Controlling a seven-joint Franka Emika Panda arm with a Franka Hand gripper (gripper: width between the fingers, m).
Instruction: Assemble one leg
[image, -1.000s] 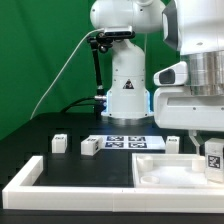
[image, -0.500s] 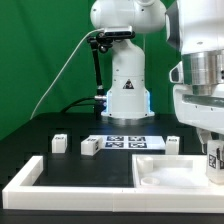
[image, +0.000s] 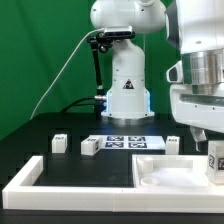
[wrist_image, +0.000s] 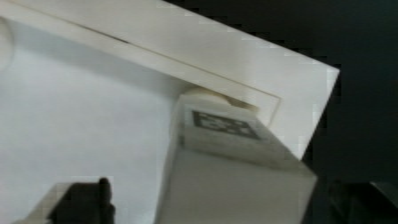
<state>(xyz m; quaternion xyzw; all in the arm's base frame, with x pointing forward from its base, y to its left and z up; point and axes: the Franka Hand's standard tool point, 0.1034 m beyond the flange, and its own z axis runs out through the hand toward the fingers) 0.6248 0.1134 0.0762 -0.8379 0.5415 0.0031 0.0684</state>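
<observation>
One leg (image: 213, 160), a small white block with a black-and-white tag, stands at the corner of the large flat white panel (image: 170, 172) at the exterior view's right. My gripper (image: 211, 150) is right above and around it. In the wrist view the leg (wrist_image: 231, 140) runs between my fingers, its far end at the panel's corner (wrist_image: 107, 110). One dark finger (wrist_image: 80, 200) stands apart from the leg with a strip of panel showing between them. My gripper (wrist_image: 222, 208) looks open around the leg. Three more legs (image: 60, 143) (image: 89, 146) (image: 173, 144) stand on the black table.
The marker board (image: 125, 142) lies in front of the robot base (image: 125, 90). A long white border frame (image: 40, 178) runs along the front and the exterior view's left. A black post with a cable (image: 97, 70) stands behind.
The wrist and hand have turned. The leg has stayed at the panel's corner.
</observation>
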